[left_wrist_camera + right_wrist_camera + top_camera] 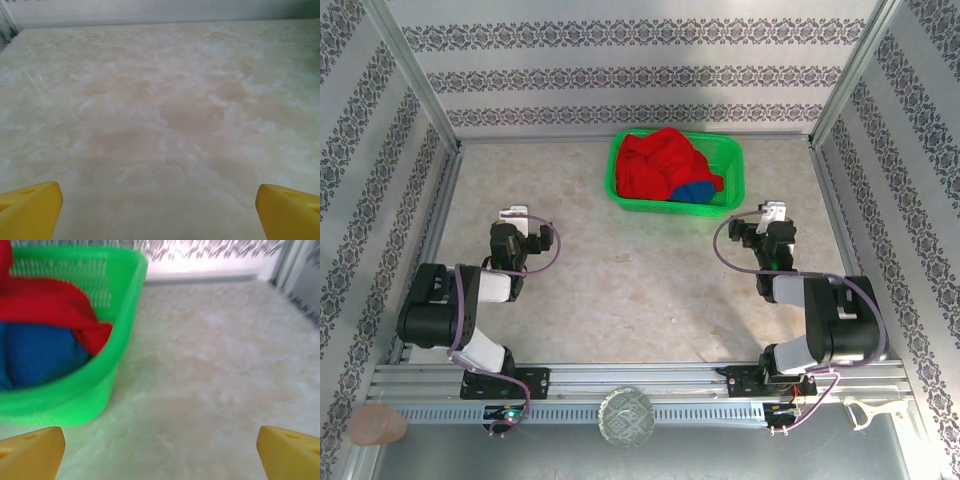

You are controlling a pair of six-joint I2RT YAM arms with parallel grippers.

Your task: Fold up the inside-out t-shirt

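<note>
The inside-out t-shirt [658,165], bright red and crumpled, is seen heaped in a green basket [735,160] that is set at the far side of the worktop [620,290], right of centre. A dark blue garment [697,192] is lodged in the same basket, in its near right part, with red cloth draped over and beside it. In the right wrist view a fold of the red cloth is shown lying across the blue cloth, against the inside of the basket's near wall. The left hand [516,214] is held over the left part of the worktop, well apart from the basket. Its jaws are spread wide and nothing is held between them, its yellow fingertips [30,210] being seen at the lower corners of the left wrist view with bare marbled surface between. The right hand [775,212] is placed near the basket's near right corner, just to its right and clear of it. Its jaws are likewise spread wide and nothing is gripped, with bare worktop and the basket's corner seen ahead of them. The worktop is enclosed by walls [620,80] covered in striped patterned paper.
</note>
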